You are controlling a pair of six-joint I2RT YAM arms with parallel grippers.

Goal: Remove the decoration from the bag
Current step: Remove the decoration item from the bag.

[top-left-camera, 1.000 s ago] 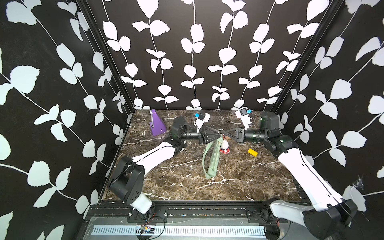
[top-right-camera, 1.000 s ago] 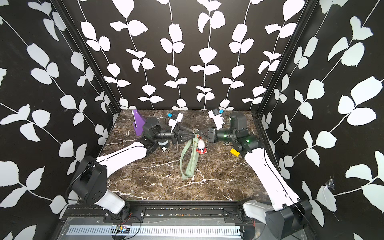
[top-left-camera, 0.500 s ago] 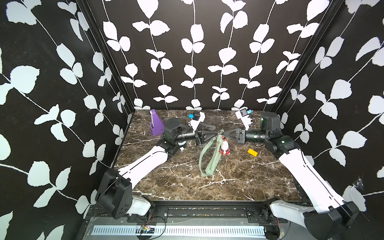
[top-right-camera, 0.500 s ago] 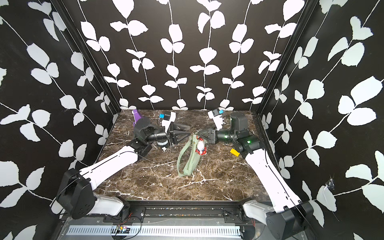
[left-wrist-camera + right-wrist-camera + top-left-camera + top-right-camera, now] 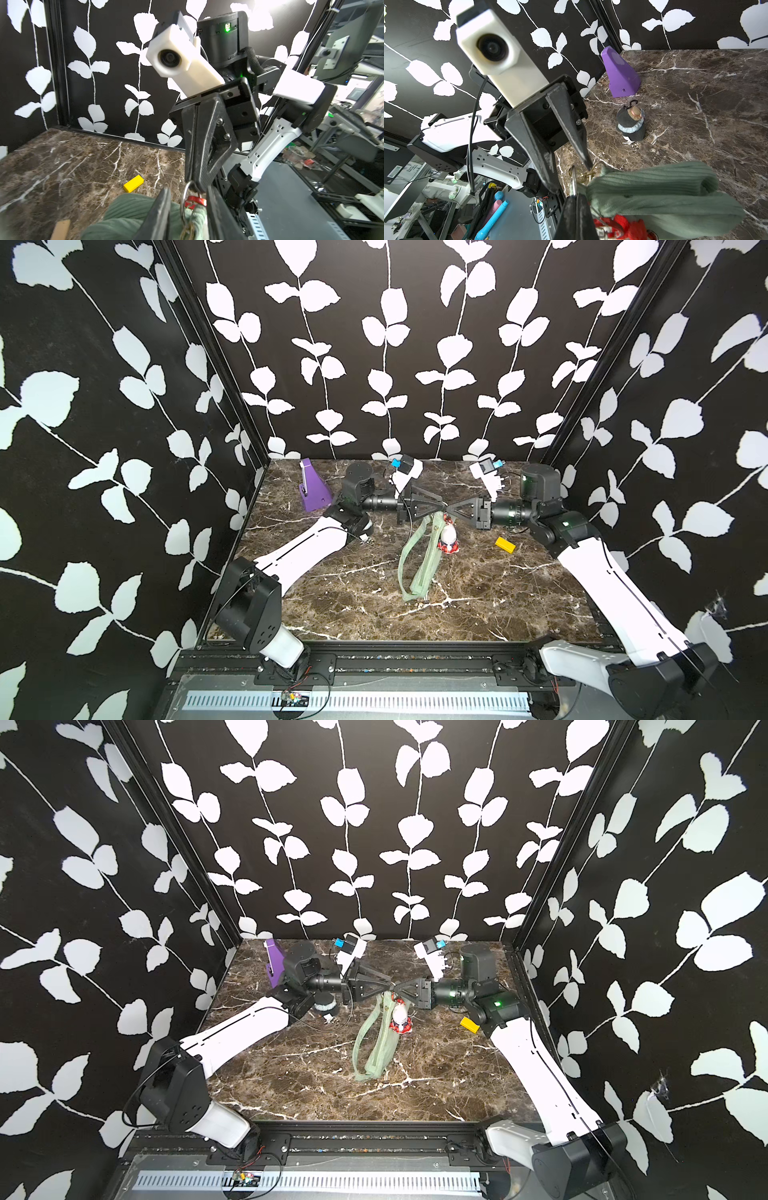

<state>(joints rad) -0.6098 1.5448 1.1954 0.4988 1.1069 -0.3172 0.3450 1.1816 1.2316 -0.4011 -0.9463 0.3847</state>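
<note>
Both top views showed the soft sage-green fabric shoulder bag hanging by one end between the two arms. Its long axis ran from that raised end down towards the front of the counter, where its lower end lay. The decoration, a small white-and-red figurine charm, dangled against the bag's upper part on the side facing the right arm. In the left wrist view a silver metal ring carried it, and the right jaws were pressed together on that ring at their tips. In the right wrist view a small brass clasp linked the ring to the bag's ribbed end. The left jaws stood apart with ring and clasp in the gap between them; we could not tell whether they touched the metal. The two pairs of jaws met tip to tip on a line across the counter, crosswise to the hanging bag. We judged the coming move to turn on this: the clasp lay straight ahead of the left jaws and the charm nearer the right arm. So the left would pin the bag's end while the right drew the ring away along that line.
</note>
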